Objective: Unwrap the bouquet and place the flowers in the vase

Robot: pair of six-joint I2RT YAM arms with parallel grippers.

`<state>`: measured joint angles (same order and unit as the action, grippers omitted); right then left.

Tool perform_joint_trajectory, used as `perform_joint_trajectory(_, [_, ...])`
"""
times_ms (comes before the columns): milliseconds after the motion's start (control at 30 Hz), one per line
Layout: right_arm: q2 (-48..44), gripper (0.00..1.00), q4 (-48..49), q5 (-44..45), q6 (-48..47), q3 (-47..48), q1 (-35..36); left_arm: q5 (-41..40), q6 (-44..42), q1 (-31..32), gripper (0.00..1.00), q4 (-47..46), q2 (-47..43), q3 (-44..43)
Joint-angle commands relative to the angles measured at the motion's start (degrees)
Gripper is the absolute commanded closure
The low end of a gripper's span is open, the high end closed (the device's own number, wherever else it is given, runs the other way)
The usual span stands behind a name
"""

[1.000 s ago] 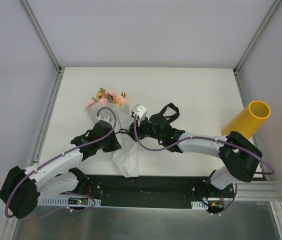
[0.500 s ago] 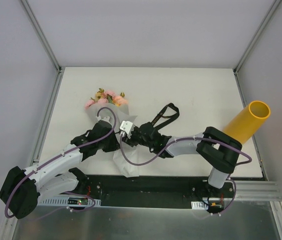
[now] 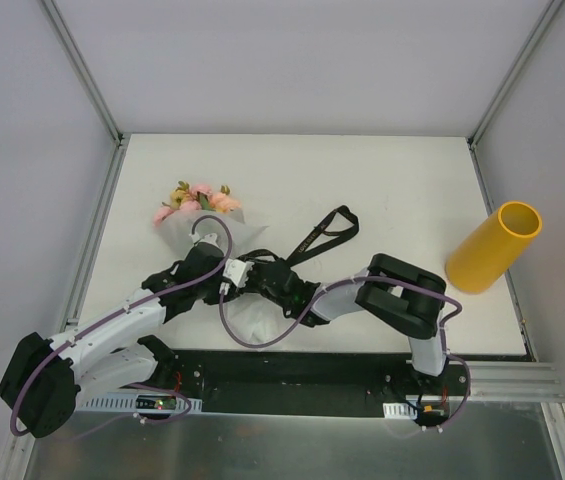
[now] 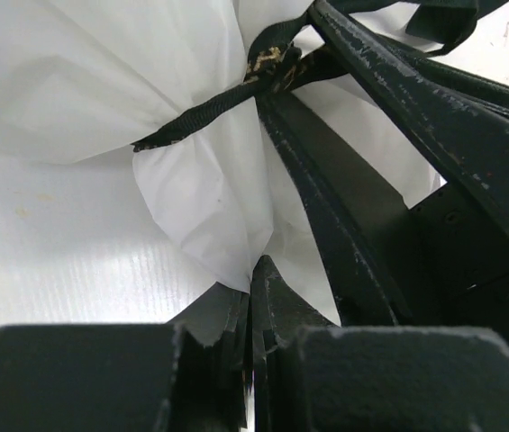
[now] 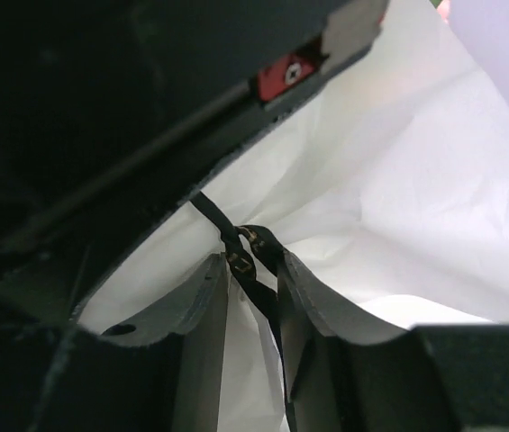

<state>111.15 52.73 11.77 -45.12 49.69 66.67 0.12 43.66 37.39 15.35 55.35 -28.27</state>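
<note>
The right end effector (image 5: 254,270) has swung farther from the vase (image 3: 494,247), onto the bouquet (image 3: 212,228), and its fingers now flank the black ribbon (image 3: 320,232) at the knot. Its arm (image 3: 402,297) has folded back from beside the vase. The flowers (image 3: 194,197) have shifted farther from the vase.

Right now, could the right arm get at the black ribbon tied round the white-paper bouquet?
Probably yes: the right hand straddles the black fabric ribbon at its knot, nothing between them.
</note>
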Motion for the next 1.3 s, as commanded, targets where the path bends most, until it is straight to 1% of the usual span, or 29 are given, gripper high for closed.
perform_joint_trajectory(0, [2.66,0.69,8.87,6.76,-4.09,3.3,1.09,0.67,0.02,0.14,1.0,-3.49,-0.86,-0.29])
perform_joint_trajectory(67, [3.45,0.75,10.89,10.97,-4.45,4.09,1.35,0.58,0.2,0.14,1.0,-3.58,-0.95,-0.12])
perform_joint_trajectory(133, [4.24,0.78,13.44,14.67,-5.06,4.8,1.53,0.32,0.29,0.14,1.0,-3.49,-1.12,0.15])
perform_joint_trajectory(333, [5.74,0.78,16.26,23.11,-5.33,7.35,1.35,0.23,1.34,0.14,1.0,-3.49,-1.3,0.76])
perform_joint_trajectory(500, [5.48,0.78,16.61,28.82,-1.73,7.26,1.26,0.23,2.04,0.14,1.0,-3.23,-1.12,0.94])
perform_joint_trajectory(600, [4.6,0.77,16.53,33.74,0.56,6.74,1.35,0.23,2.04,0.14,1.0,-2.96,-0.69,0.85])
perform_joint_trajectory(733, [1.27,0.77,15.04,35.51,5.82,3.67,1.44,0.23,1.96,0.14,1.0,-2.96,0.28,0.24])
perform_joint_trajectory(867, [-4.09,0.77,6.88,36.92,17.84,0.42,1.88,0.23,2.13,0.06,1.0,-2.96,2.39,-1.17])
perform_joint_trajectory(900, [-5.76,0.78,4.25,36.49,21.36,-0.73,2.49,0.41,2.13,-0.03,1.0,-2.87,3.26,-1.78])
perform_joint_trajectory(967, [-8.57,0.76,2.47,34.91,26.12,-3.97,3.37,1.46,2.04,-0.12,1.0,-2.96,4.85,-2.84])
perform_joint_trajectory(1033, [-12.08,0.73,0.98,30.62,30.95,-6.26,3.38,1.72,2.22,-0.12,1.0,-2.96,5.9,-3.28])
perform_joint_trajectory(1100, [-15.43,0.7,-1.3,23.6,34.39,-7.32,2.68,1.99,2.57,-0.12,0.96,-3.05,6.35,-3.11])
perform_joint_trajectory(1167, [-17.45,0.66,-4.11,13.6,36.33,-7.5,0.75,1.82,3.01,-0.21,0.94,-2.96,6.17,-2.67])
perform_joint_trajectory(1200, [-17.72,0.65,-4.65,9.71,36.68,-7.42,-0.48,1.9,3.18,-0.21,0.91,-2.96,6.0,-2.49])
perform_joint_trajectory(1267, [-17.29,0.59,-3.87,2.24,36.69,-7.68,-2.85,1.64,3.45,-0.3,0.81,-2.96,5.47,-2.23])
